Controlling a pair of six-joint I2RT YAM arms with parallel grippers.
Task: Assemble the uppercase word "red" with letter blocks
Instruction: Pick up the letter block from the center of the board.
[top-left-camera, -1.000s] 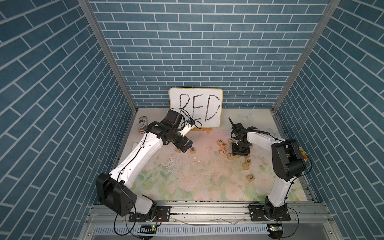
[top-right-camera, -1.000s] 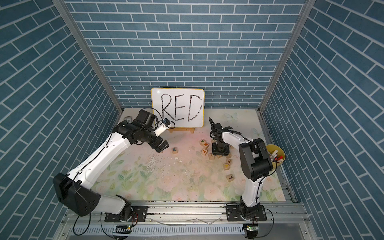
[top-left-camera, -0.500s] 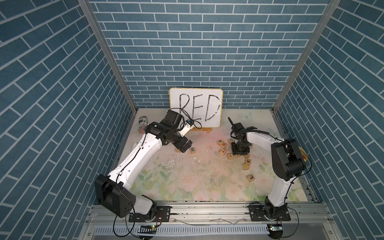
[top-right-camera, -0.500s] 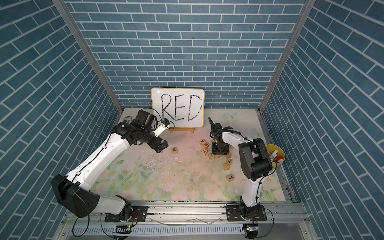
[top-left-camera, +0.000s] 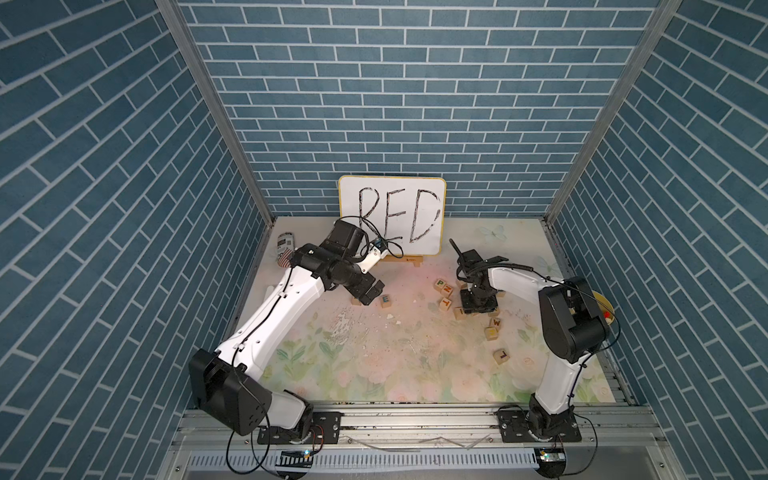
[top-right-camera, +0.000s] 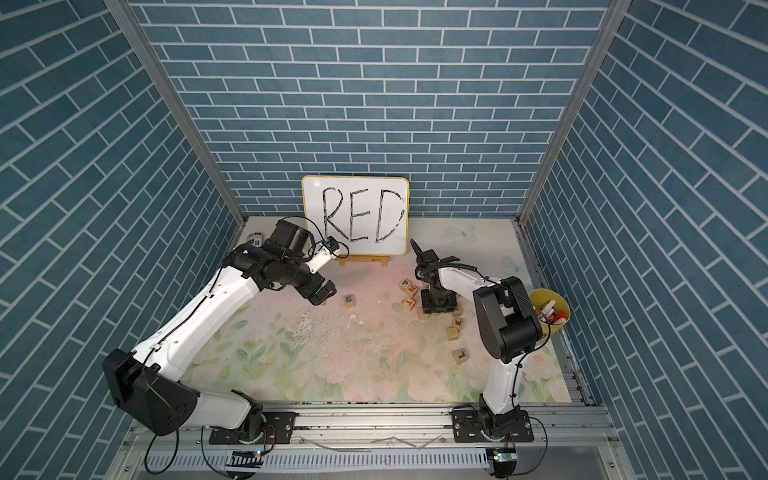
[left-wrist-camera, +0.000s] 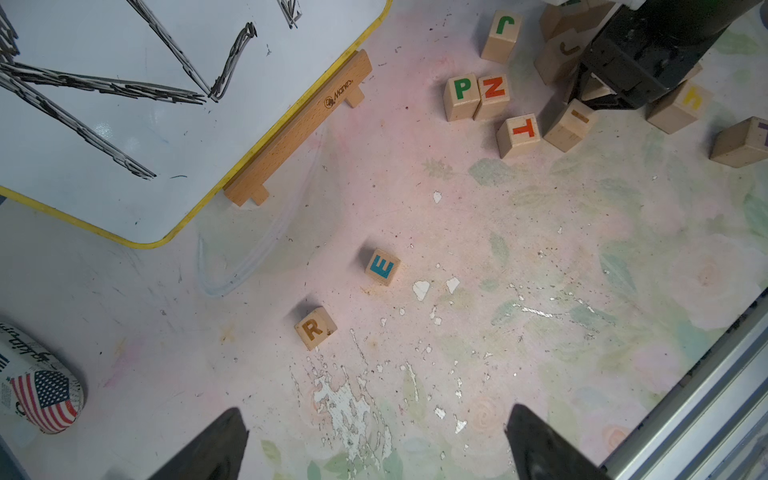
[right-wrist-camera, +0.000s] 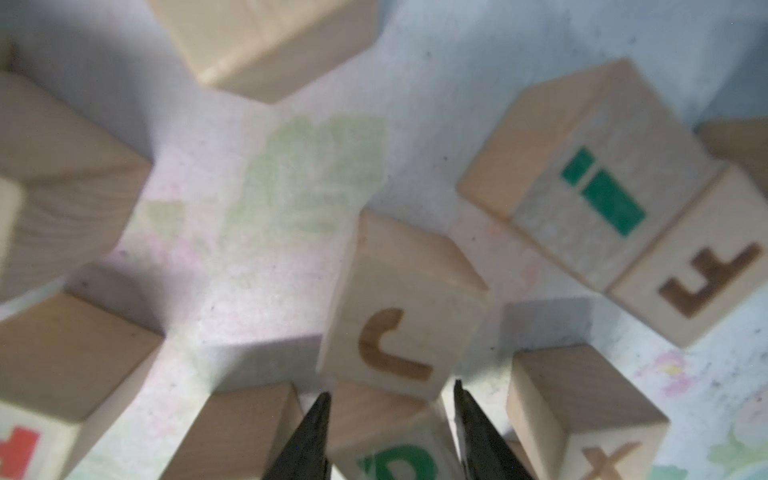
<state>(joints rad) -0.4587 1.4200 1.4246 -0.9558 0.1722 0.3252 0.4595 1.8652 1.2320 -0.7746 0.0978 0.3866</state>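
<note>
The R block (left-wrist-camera: 315, 328) and the E block (left-wrist-camera: 382, 266) lie apart on the floral mat, letters up, in the left wrist view. In both top views the E block (top-left-camera: 386, 300) (top-right-camera: 350, 300) sits just right of my left gripper (top-left-camera: 368, 293) (top-right-camera: 320, 293). That gripper (left-wrist-camera: 378, 419) hovers open above the mat with nothing between its fingers. My right gripper (top-left-camera: 478, 305) (top-right-camera: 438, 305) is down among the clustered blocks. In the right wrist view its fingers (right-wrist-camera: 311, 436) straddle the green D block (right-wrist-camera: 390, 449), in front of a brown C block (right-wrist-camera: 399, 332).
The whiteboard (top-left-camera: 392, 218) reading RED stands on its wooden rest at the back. Blocks P, N and T (left-wrist-camera: 490, 95) lie left of the right gripper, W (top-left-camera: 496, 322) and L (top-left-camera: 501, 356) nearer the front. A yellow cup of markers (top-right-camera: 550, 309) sits at the right edge, a flag-printed object (left-wrist-camera: 39, 395) at the back left.
The left arm's elbow has drifted slightly to the left while its gripper stays near R and E. The right gripper remains over the same cluster.
</note>
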